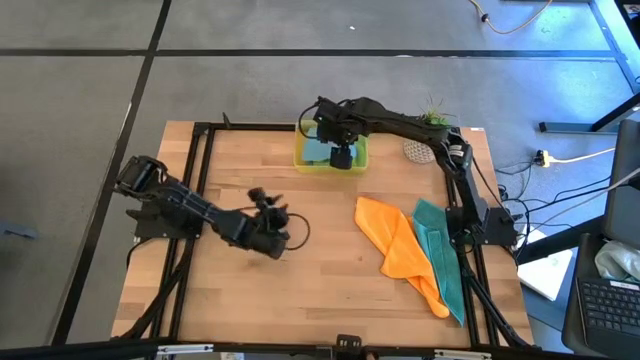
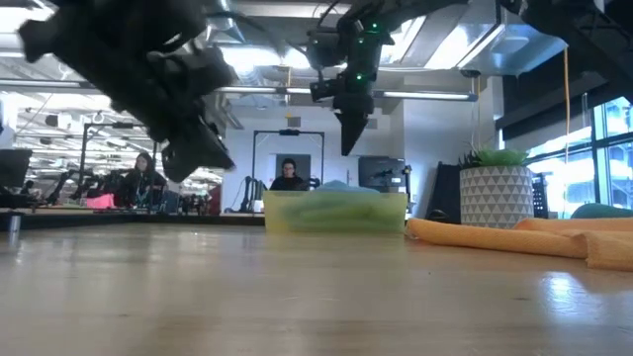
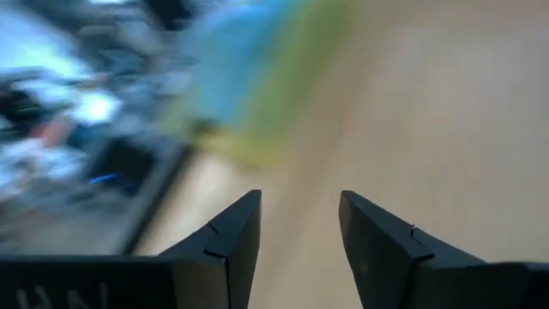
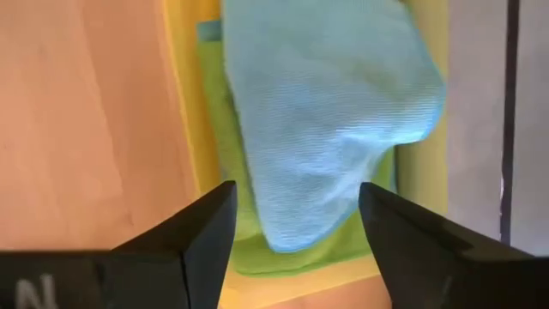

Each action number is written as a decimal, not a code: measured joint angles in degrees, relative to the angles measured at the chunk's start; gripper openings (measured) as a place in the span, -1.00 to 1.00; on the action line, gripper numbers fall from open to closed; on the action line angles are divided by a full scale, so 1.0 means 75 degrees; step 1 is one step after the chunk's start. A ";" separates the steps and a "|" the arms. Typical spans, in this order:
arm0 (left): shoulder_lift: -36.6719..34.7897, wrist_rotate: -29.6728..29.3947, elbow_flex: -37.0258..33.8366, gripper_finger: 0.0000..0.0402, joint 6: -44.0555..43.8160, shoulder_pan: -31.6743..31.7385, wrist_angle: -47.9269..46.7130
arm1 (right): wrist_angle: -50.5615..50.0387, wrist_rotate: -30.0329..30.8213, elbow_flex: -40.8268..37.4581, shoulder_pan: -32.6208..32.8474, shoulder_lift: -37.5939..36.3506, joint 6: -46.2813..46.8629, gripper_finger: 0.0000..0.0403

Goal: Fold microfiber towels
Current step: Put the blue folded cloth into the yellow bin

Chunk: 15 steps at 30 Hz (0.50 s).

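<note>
Counter [image 1: 330, 250] wood, seen from above. Two unfolded towels lie at about 3 to 4 o'clock on it: orange towel [image 1: 398, 245] spread loose and crumpled, overlapping the teal towel [image 1: 445, 262], a long strip along the right edge. Both look soft, light, limp; they would drape and bunch, no stiffness. Best hold, I judge, is a pinch at a free corner or hem edge, not the middle.

Yellow tray [image 1: 303, 160] at 12 o'clock holds a light blue towel [image 4: 326, 112] lying on top of a lime green towel [image 4: 225, 129], both folded-ish and slumped. The top one is rumpled, so it would likely slide off the one beneath if nudged.

Right gripper [image 4: 296, 227] hangs just above the tray, fingers apart, holding nothing, blue cloth right below.

Left gripper [image 1: 268, 232] hovers over bare counter at about 8 o'clock of centre, fingers apart, empty, well apart from every towel.

Small potted plant [image 1: 432, 118] at 1 o'clock, near the tray.
</note>
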 joint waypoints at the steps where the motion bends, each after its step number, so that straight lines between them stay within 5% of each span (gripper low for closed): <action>1: 0.0000 0.0582 -0.0011 -0.25 0.0656 0.0087 0.0540 | -0.0023 -0.0001 -0.0033 0.0009 -0.0002 0.0005 0.23; 7: -0.0263 0.2047 0.0003 -0.26 0.3328 0.0773 0.2286 | -0.0334 -0.0158 -0.0222 -0.0064 -0.0020 0.0208 0.13; 15: -0.0685 0.3143 0.0013 -0.27 0.3451 0.1805 0.1712 | 0.0792 -0.0190 -0.1668 -0.0199 -0.0002 -0.0037 0.04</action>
